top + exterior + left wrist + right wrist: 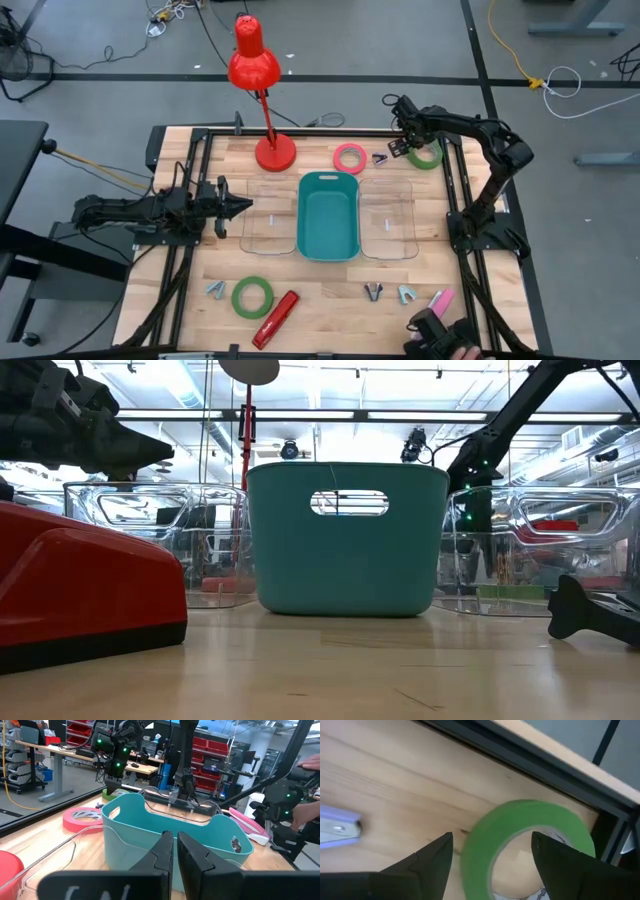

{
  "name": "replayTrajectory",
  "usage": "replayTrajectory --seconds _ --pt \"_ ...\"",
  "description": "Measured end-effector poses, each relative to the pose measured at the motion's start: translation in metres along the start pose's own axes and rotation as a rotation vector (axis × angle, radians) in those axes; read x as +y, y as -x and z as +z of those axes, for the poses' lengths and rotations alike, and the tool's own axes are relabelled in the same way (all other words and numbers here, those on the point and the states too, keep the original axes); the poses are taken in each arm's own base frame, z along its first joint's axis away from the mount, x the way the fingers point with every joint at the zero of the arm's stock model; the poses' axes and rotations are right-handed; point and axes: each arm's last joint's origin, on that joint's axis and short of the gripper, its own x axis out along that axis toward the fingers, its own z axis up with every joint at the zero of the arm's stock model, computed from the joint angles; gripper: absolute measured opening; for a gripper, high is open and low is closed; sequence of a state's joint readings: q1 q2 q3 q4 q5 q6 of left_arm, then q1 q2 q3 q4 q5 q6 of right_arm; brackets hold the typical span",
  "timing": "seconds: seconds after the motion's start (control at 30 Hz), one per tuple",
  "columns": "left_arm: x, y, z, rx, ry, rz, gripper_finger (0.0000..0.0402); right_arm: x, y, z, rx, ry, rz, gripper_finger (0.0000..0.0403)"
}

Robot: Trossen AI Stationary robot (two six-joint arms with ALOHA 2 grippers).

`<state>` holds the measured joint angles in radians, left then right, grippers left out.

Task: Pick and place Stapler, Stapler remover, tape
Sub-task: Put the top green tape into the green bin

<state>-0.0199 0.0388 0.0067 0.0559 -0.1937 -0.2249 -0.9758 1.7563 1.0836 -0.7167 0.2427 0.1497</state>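
My right gripper (398, 150) is open at the table's far right, just above a green tape roll (425, 156) that lies flat on the wood. In the right wrist view my right gripper (492, 837) has one finger outside the green tape roll's (540, 815) wall and the other over its hole. A purple staple remover (380, 158) and a pink tape roll (350, 157) lie to its left. My left gripper (240, 207) is shut and empty, held level over the left clear bin (268, 216). A red stapler (277, 318) and a second green tape roll (252, 297) lie near the front edge.
A teal bin (328, 213) stands mid-table between two clear bins, the right one (388, 218). A red desk lamp (268, 110) stands at the far side. Small staple removers (373, 291) and a pink item (440, 299) lie near the front. A person's hand (462, 352) shows at the near edge.
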Motion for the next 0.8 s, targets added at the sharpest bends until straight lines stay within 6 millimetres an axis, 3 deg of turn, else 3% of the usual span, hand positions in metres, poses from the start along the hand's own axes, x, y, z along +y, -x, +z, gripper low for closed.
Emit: replayTrajectory --seconds 0.47,0.8 --pt "0.0 0.0 0.0 0.0 0.0 0.0 0.0028 -0.008 -0.014 0.005 0.01 -0.059 0.043 0.0268" --pt "0.0 0.0 0.0 0.0 0.0 0.0 0.0028 -0.006 -0.014 0.007 -0.01 0.054 0.132 0.0268"
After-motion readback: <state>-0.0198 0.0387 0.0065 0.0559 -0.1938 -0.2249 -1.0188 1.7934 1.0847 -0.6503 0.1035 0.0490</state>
